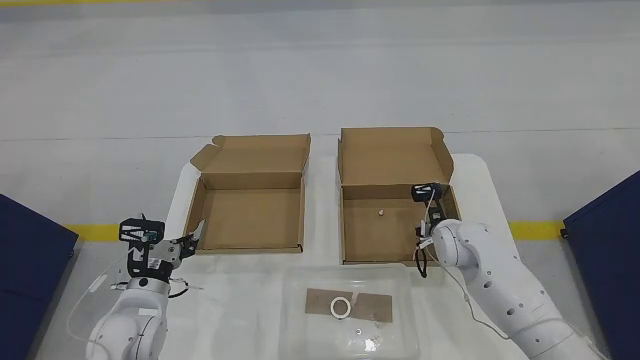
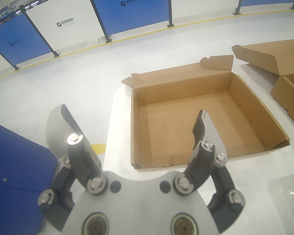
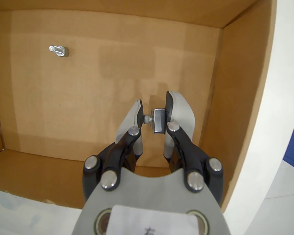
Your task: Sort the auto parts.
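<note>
Two open cardboard boxes stand side by side on the white table: a left box [image 1: 250, 215] and a right box [image 1: 385, 222]. My right gripper [image 3: 153, 113] hangs over the right box [image 3: 112, 74], shut on a small metal bolt [image 3: 156, 121] with a square head. A second metal bolt [image 3: 59, 50] lies on that box's floor, seen from above as a small speck [image 1: 380, 211]. My left gripper [image 2: 132, 123] is open with nothing in it, at the table's left edge near the front corner of the left box [image 2: 198, 113].
A clear plastic tray [image 1: 350, 315] at the table's front holds a white ring [image 1: 341, 307] on a cardboard piece [image 1: 350, 304] and a small metal part [image 1: 370, 343]. Box lids stand open at the back. Blue partitions flank the table.
</note>
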{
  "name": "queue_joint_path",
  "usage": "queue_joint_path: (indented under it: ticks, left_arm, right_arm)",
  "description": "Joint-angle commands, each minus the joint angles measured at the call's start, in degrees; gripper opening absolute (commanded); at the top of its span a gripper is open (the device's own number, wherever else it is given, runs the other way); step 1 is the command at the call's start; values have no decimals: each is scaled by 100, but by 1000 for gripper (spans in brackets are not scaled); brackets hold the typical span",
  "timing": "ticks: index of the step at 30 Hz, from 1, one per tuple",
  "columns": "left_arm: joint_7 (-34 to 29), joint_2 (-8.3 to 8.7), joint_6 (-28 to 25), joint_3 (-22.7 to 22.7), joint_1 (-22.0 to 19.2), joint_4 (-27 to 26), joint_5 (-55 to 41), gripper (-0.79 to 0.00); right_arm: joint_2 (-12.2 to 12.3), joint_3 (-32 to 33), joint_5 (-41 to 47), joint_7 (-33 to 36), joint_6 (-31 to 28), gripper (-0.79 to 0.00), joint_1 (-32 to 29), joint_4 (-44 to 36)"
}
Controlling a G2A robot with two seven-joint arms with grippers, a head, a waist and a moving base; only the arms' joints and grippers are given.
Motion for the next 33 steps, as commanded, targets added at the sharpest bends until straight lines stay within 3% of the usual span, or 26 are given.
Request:
queue_joint_path:
  ticks: [1, 7, 12, 18, 25, 28, 29, 30, 31, 33]
  left_arm:
    - [0, 0, 0, 0, 0, 0, 0, 0]
    - [0, 0, 0, 0, 0, 0, 0, 0]
    - [0, 0, 0, 0, 0, 0, 0, 0]
    - [0, 0, 0, 0, 0, 0, 0, 0]
    - [0, 0, 0, 0, 0, 0, 0, 0]
    - [0, 0, 0, 0, 0, 0, 0, 0]
    - [0, 0, 0, 0, 0, 0, 0, 0]
    - [0, 0, 0, 0, 0, 0, 0, 0]
    - [0, 0, 0, 0, 0, 0, 0, 0]
    - [0, 0, 0, 0, 0, 0, 0, 0]
  right_arm:
    - [-18, -10, -13, 15, -2, -785, 22, 39]
    - [-73, -40, -82, 78, -7, -785, 82, 131]
    - [-114, -45, -131, 105, -15, -619, 117, 159]
    - [-154, -15, -174, 109, -17, -603, 116, 182]
    - [-182, 67, -246, 128, -17, -496, 80, 112]
    - [-180, 133, -328, 146, -3, -403, 29, -10]
    - [-177, 159, -361, 158, 5, -323, 4, -72]
    - [-173, 192, -385, 182, 11, -139, -25, -145]
    - [-167, 232, -427, 199, 31, -6, -56, -233]
    - [-150, 323, -484, 289, 55, 0, -145, -464]
